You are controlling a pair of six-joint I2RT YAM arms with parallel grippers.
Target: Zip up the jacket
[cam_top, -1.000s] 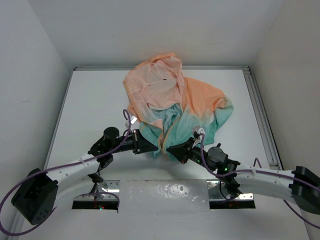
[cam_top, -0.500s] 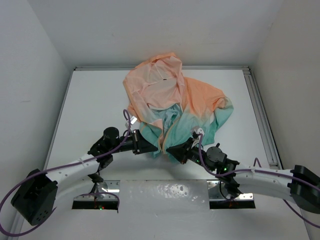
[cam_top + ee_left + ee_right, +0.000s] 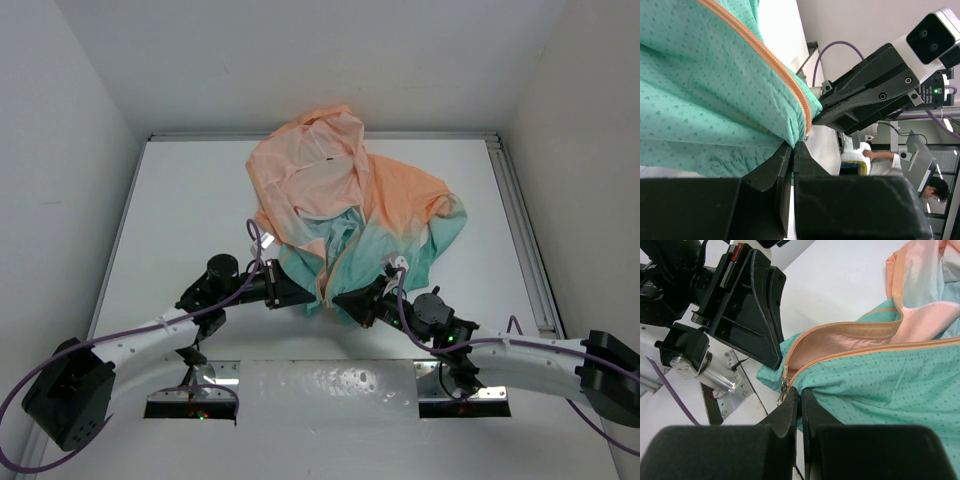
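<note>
You have the thin peach-to-teal hooded jacket [image 3: 345,215] mid-way across the white table [image 3: 190,200], long axis far-to-near, hood toward the back wall, teal hem toward the arm bases. Its orange-trimmed zipper [image 3: 840,357] gapes open. The left gripper [image 3: 792,147] and right gripper [image 3: 800,392] face each other at the zipper's foot, each pinching the hem.

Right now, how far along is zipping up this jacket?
Barely started. Done: the left fingers and right fingers each pinch the teal hem of the thin peach-and-teal hooded jacket. In hand: the orange zipper tracks meet at the metal slider at the hem. Left: everything above gapes open, unzipped.
</note>
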